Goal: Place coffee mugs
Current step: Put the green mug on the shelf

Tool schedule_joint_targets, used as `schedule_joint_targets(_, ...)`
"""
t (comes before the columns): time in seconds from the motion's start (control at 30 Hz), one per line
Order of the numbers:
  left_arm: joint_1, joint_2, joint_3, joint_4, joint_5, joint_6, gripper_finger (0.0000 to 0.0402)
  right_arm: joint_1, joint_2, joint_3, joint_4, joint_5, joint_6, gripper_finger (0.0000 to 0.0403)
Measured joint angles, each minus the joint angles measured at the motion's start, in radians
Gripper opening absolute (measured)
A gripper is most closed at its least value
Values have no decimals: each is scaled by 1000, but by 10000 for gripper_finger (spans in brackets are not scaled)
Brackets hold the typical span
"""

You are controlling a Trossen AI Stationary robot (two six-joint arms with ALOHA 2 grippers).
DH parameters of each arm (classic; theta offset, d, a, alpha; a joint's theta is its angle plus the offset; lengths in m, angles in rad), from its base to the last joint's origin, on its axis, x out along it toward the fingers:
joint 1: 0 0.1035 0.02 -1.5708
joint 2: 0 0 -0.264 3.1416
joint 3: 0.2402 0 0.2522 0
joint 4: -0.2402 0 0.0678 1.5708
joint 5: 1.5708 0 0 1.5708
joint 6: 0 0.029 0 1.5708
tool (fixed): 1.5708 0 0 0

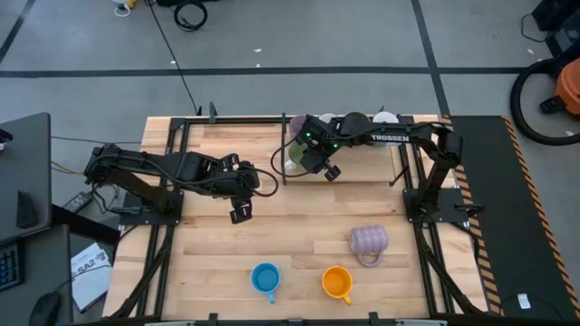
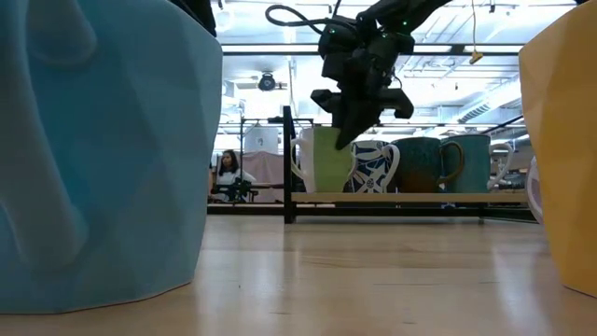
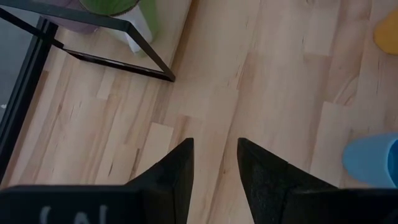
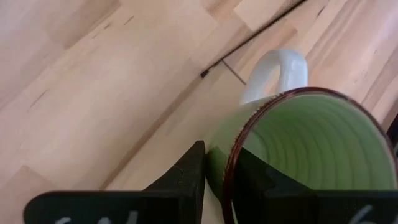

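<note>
Two arms are stretched over the table (image 1: 299, 226); the left gripper (image 1: 241, 211) is held high above bare wood left of the middle, its jaws slightly apart on nothing; the right gripper (image 1: 323, 169) is reached in from the right toward the shelf (image 2: 401, 198) at the far edge, its jaws clamped across the rim of the green mug (image 4: 298, 155), one finger inside and one outside. In the low view that mug is seen at the shelf's left end, beside a patterned mug (image 2: 376, 168) and two darker ones; the row is partly hidden by the gripper. Nearer the front, the blue mug (image 1: 265, 278), the orange mug (image 1: 336, 282) and the ribbed lavender mug (image 1: 369, 241) are set well apart.
</note>
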Motion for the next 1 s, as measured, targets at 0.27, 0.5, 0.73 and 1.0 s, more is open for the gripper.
schedule_joint_targets(0.27, 0, 0, 0, 0, 0, -1, 130, 0, 0, 0, 1, 0, 0, 67)
schedule_joint_targets(0.5, 0, 0, 0, 0, 0, -2, 130, 0, -1, 0, 2, 2, 0, 71)
schedule_joint_targets(0.73, 0, 0, 0, 0, 0, -2, 130, 0, -2, 0, 2, 2, -1, 88)
schedule_joint_targets(1.0, 0, 0, 0, 0, 0, -2, 130, 0, -3, 0, 2, 2, -1, 119)
